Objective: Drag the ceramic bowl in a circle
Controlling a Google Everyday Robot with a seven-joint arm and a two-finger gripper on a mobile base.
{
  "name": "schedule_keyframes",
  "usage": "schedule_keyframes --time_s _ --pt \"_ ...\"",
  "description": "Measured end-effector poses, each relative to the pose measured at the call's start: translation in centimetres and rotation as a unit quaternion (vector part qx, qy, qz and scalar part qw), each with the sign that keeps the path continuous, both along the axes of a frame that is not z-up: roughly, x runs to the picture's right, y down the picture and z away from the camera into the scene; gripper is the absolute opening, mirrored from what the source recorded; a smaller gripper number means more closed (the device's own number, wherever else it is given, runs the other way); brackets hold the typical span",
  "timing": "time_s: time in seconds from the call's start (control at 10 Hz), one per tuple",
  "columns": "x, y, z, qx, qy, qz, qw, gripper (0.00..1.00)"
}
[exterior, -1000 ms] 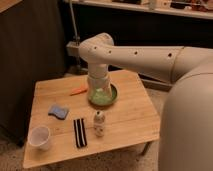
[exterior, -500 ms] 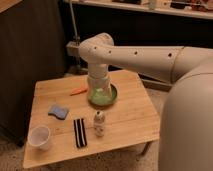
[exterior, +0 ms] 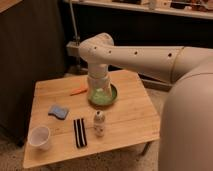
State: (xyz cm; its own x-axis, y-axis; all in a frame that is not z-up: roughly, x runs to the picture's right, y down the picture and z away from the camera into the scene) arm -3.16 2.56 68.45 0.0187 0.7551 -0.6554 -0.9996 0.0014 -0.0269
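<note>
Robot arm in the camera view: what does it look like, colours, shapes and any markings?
The arm is a thick, smooth, off-white tube with rounded joints and a row of small dark dots along its side. No loose cables show. Its wrist section is a pale cylinder ending in the gripper, which sits over the ceramic bowl.

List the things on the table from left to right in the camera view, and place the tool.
White cup → blue sponge → black striped strip → ceramic bowl, with the tool at the bowl.
</note>
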Motion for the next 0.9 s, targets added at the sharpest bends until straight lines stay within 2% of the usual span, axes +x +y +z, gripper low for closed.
schedule_keyframes --time_s 0.8,0.9 --pt "0.02 0.05 0.14 0.000 0.001 0.000 1.0000 0.65" --pt "0.14 -0.13 0.45 0.005 0.001 0.003 1.0000 0.65"
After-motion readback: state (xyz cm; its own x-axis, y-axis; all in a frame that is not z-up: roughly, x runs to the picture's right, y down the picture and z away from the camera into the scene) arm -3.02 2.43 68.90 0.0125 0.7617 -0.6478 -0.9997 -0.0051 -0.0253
